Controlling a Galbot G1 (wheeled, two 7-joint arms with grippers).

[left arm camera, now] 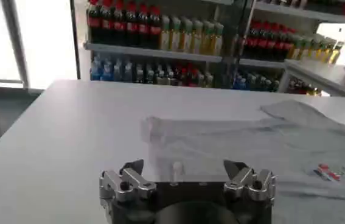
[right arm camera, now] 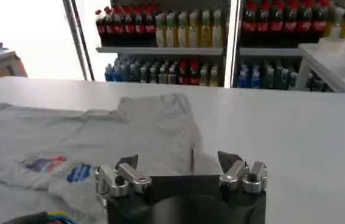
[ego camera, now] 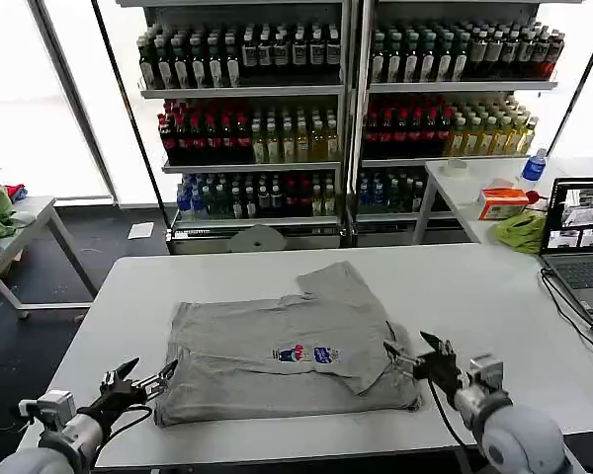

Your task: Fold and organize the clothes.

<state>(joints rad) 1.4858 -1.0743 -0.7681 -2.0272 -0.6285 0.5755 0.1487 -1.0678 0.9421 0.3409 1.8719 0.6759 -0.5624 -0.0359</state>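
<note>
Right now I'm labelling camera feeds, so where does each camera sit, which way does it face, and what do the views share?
Head view: on the robot's head, looking forward and down at the white table; left gripper and right gripper show, both open.
Left wrist view: on the left arm, facing the drink shelves across the table; its own open gripper shows.
Right wrist view: on the right arm, facing likewise; its open gripper shows.
Shared: the light gray short-sleeved cotton shirt.
</note>
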